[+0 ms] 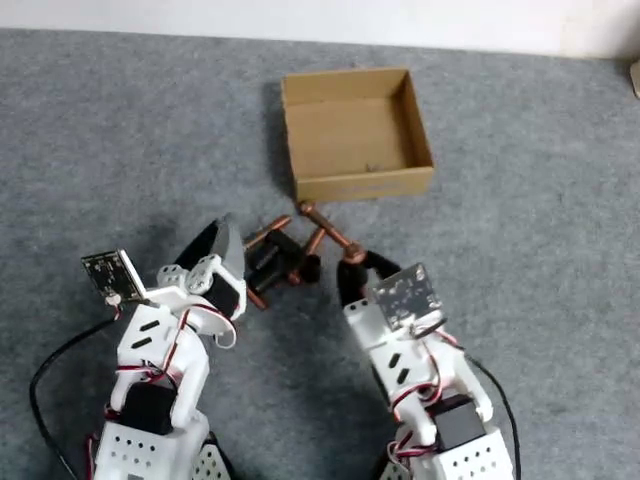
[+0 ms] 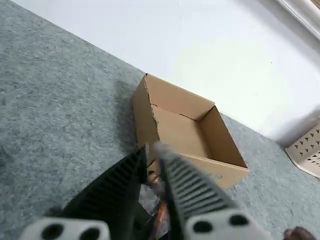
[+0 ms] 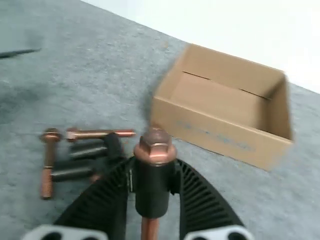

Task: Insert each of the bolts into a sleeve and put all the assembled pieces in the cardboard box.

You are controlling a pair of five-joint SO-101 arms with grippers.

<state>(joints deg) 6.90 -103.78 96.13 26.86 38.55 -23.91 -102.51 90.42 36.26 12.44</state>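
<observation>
R gripper (image 3: 153, 171) is clamping its fingers on a black sleeve (image 3: 151, 192) w/ a bolt (image 3: 156, 145) already through it. The head is sitting on the sleeve's far end and the shank is sticking out the near end. Gripping the sleeve rather than the bolt is holding the pair as one piece. The head is pointing toward the box (image 3: 220, 135), which is lying open-topped just ahead, so drop-off is prob. the step in hand. In the high view the box is looking empty, so most of the task is left.

L gripper (image 2: 151, 155) is hanging to the left of the loose bolts (image 3: 47, 165) and loose sleeves (image 3: 82, 150), which are lying on the surface (image 1: 120, 130) btwn the arms, near the box front. Its fingers are nearly closed, w/ only a slit. Copper is showing through the slit, but I can't tell if it's pinched or just lying below. Sitting by the pile is prob. putting it in reach of the next pair.
</observation>
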